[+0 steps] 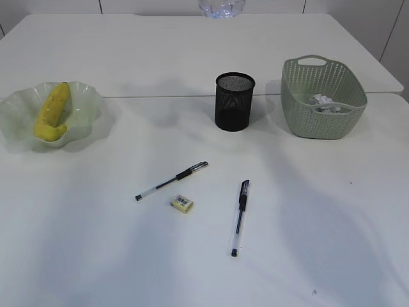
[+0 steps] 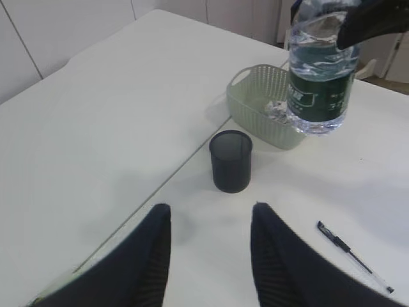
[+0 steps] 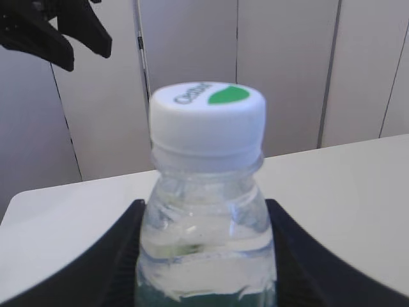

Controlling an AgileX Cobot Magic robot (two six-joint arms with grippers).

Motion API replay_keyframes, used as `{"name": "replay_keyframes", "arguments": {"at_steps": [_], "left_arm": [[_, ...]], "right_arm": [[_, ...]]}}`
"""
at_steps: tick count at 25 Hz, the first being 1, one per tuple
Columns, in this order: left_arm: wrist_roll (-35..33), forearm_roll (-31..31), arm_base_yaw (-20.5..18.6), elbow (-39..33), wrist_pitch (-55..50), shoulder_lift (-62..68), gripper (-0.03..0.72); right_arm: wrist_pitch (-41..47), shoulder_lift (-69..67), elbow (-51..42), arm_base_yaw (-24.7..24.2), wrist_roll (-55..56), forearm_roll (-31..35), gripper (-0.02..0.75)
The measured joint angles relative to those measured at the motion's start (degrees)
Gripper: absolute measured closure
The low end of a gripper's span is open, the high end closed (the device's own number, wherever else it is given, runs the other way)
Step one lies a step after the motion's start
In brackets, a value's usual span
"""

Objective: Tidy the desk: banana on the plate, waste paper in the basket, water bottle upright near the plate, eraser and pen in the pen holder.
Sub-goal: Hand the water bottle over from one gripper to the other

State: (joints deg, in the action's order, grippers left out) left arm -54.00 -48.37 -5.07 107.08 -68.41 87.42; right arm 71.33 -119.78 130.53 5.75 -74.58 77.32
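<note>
White and plain, the bench (image 1: pixel 128 256) fills the room's foreground, with pale wall panels behind it. The banana (image 1: pixel 52 112) already lies in the plate (image 1: pixel 89 105) at the far left, and the waste paper (image 1: pixel 323 101) sits in the basket (image 1: pixel 307 125) at the right. The water bottle (image 2: pixel 319 70) hangs high in the air, upright, its cap up and its long axis vertical; the right gripper (image 3: pixel 204 256) holds it with one finger on each side of its shoulder. The plate is well apart from it, across the bench to the left, so the bottle must travel leftward. The left gripper (image 2: pixel 211 256) hovers empty, its fingers (image 2: pixel 150 256) moderately apart, and seems nearer to the plate, though this is hard to judge. Two pens (image 1: pixel 172 181) (image 1: pixel 240 217) and the eraser (image 1: pixel 182 203) wait in front of the pen holder (image 1: pixel 234 102).
</note>
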Motion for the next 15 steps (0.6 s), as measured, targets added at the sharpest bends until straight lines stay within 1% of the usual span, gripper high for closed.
{"name": "replay_keyframes", "arguments": {"at_steps": [9,15], "left_arm": [[-10.11,-7.79,0.00,-9.93,2.43,0.00,0.401],[-19.00,-15.42,0.00,-18.25,4.30,0.12,0.401]], "right_arm": [[0.12,0.00,0.00,0.00,0.11,1.10,0.375],[0.12,0.00,0.00,0.00,0.16,1.29,0.375]]}}
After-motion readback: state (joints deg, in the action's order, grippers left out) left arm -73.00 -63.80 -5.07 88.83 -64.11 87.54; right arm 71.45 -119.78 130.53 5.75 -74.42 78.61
